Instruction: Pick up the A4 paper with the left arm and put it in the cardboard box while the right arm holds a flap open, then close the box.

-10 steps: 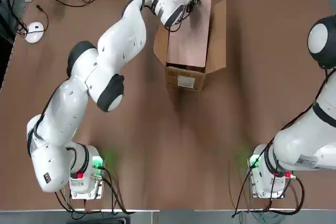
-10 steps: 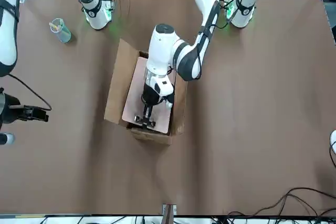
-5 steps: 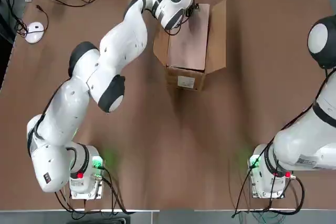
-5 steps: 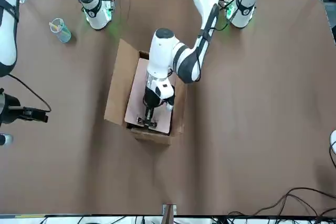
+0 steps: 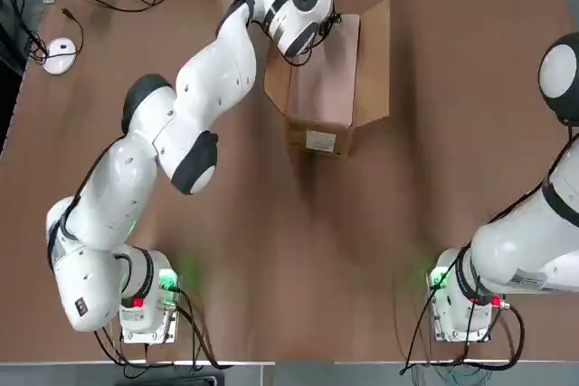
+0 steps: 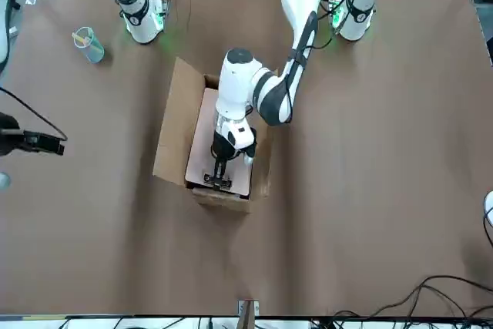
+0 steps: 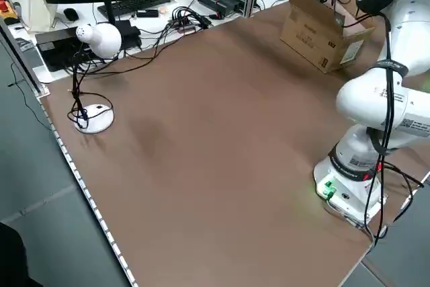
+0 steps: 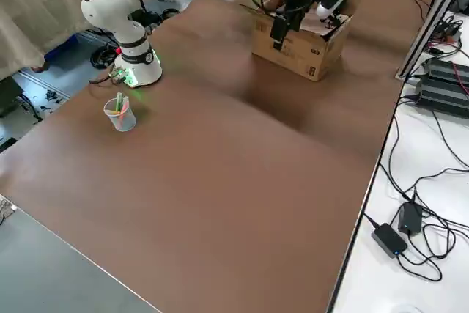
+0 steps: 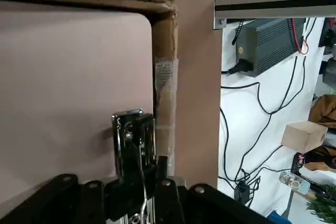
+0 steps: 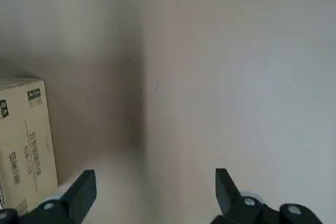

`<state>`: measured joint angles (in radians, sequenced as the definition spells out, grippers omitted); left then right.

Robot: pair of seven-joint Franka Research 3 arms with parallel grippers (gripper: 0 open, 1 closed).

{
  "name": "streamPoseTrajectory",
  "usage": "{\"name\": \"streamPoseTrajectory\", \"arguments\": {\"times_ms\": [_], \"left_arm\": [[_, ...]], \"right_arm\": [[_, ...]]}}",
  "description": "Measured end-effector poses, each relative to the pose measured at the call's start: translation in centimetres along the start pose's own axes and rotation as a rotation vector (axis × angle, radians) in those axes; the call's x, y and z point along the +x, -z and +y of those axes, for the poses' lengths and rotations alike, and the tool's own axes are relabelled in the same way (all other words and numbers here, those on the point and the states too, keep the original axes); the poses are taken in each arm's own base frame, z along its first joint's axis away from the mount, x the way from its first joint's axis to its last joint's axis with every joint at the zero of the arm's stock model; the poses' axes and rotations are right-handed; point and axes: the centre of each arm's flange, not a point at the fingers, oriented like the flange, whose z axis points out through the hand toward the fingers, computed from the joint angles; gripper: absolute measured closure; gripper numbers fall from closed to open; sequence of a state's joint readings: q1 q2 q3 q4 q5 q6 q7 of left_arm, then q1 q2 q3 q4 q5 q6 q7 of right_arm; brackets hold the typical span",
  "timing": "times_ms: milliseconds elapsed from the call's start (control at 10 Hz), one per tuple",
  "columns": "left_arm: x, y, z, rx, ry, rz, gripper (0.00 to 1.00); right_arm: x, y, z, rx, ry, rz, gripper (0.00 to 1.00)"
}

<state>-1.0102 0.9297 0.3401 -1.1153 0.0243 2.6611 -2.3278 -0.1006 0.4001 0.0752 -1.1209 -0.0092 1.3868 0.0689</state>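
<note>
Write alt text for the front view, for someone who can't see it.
The left robot gripper reaches down to one end of a pinkish sheet lying in an open cardboard box on a brown table. The right gripper is away from the box, at the picture's left, with a cup standing farther back.

Compared with one second ago, in the front view the tan-pink clip sheet has shifted a little toward four o'clock inside the cardboard box, and the left gripper has moved slightly toward the same direction. The right gripper has moved toward eleven o'clock there; in the top view, the right arm's elbow has shifted toward four o'clock.
</note>
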Motion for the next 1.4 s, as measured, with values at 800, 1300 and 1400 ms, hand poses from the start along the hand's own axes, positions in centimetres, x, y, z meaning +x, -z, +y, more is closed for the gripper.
{"name": "streamPoseTrajectory", "arguments": {"times_ms": [800,1300,1400], "left_arm": [[0.2,-1.0,-0.8,0.011,-0.004,0.01,0.58],[0.3,-1.1,-0.8,0.015,-0.004,0.014,0.28],[0.5,-1.3,-1.0,0.029,-0.001,0.024,0.26]], "right_arm": [[-3.9,0.5,1.4,-0.008,-0.036,0.062,0.0],[-4.2,0.7,0.6,-0.001,-0.09,0.088,0.0],[-4.2,0.6,0.3,-0.001,-0.085,0.088,0.0]]}}
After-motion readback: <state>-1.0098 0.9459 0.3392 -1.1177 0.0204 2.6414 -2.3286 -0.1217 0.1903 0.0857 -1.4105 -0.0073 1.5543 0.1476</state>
